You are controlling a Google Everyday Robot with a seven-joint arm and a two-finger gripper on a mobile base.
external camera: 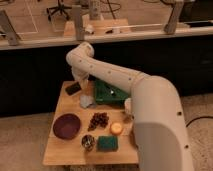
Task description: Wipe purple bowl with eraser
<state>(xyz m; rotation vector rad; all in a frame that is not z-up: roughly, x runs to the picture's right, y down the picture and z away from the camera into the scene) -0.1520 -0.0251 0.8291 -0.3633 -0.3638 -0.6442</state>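
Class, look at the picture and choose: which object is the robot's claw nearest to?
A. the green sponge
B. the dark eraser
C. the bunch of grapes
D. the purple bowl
B. The claw hangs at the back-left corner of the table, right beside the dark eraser. The purple bowl, the grapes and the green sponge all lie nearer the front.

Smooth cream-white arm (116, 76), fat rounded segments (bulbous elbow), gripper (80, 83) at the back of the table (60, 150)
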